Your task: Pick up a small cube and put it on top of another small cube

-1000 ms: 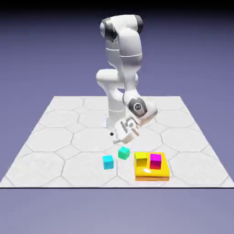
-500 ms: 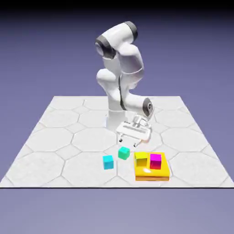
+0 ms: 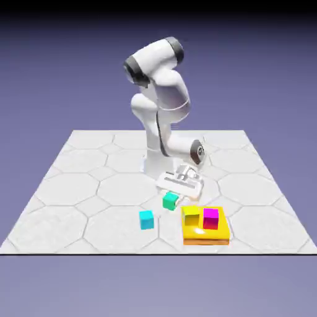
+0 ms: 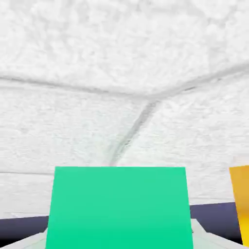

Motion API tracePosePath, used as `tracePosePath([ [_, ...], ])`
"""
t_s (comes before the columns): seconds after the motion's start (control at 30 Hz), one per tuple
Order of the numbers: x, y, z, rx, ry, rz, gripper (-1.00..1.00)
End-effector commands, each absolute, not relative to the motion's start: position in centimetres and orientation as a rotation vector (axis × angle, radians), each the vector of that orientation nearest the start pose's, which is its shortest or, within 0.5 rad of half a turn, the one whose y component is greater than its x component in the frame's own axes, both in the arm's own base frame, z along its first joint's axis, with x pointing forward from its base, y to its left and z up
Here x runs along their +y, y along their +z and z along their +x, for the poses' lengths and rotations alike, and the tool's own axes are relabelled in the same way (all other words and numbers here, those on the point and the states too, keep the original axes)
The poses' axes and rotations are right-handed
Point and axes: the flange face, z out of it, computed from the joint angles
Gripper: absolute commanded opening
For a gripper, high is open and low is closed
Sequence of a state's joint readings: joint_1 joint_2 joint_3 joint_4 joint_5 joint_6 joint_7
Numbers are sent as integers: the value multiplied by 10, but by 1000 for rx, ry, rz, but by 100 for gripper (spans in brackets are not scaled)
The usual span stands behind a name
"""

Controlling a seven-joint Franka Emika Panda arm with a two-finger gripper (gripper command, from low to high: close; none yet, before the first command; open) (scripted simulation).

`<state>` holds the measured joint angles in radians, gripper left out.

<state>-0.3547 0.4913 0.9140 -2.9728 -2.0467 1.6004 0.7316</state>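
The small green-teal cube (image 3: 169, 201) sits between my gripper's (image 3: 173, 197) fingers, just off the table, left of the yellow block. In the hand view this green cube (image 4: 116, 206) fills the bottom middle and hides most of both fingertips. The gripper is shut on it and the hand is tilted. The magenta-pink cube (image 3: 211, 217) with darker red sides rests on a flat yellow-orange slab (image 3: 207, 234), to the exterior view's right of the held cube and nearer the front edge.
A yellow cube (image 3: 191, 216) stands on the same slab, just left of the magenta cube with a small gap between them. Its yellow edge (image 4: 240, 199) shows at the hand view's right. A cyan cube (image 3: 146, 219) lies on the table to the exterior view's left.
The hand swung over and came down onto the green cube. The cube now sits slightly higher and further right in the exterior view, gripped between the fingers.
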Motion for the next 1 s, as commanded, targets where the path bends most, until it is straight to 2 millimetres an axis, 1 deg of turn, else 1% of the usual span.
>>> tracePosePath([
  [0.0,109,104,204,1573,149,1245,-100],
  [0.13,144,132,251,1622,231,1231,-100],
  [0.27,175,167,294,1684,309,1153,-100],
  [0.4,202,205,328,1755,362,1016,-100],
  [0.43,208,213,335,1775,371,974,-100],
  [0.47,211,217,337,1782,373,957,-100],
  [0.5,211,217,337,1782,373,957,-100],
  [0.63,209,210,359,1773,394,964,-100],
  [0.7,206,200,369,1774,392,964,-100],
  [0.8,202,178,381,1781,376,958,-100],
  [0.83,202,176,381,1782,373,957,-100],
  [0.87,202,176,381,1782,373,957,100],
  [0.9,202,176,381,1782,373,957,100],
  [0.97,205,192,374,1776,387,963,100],
])
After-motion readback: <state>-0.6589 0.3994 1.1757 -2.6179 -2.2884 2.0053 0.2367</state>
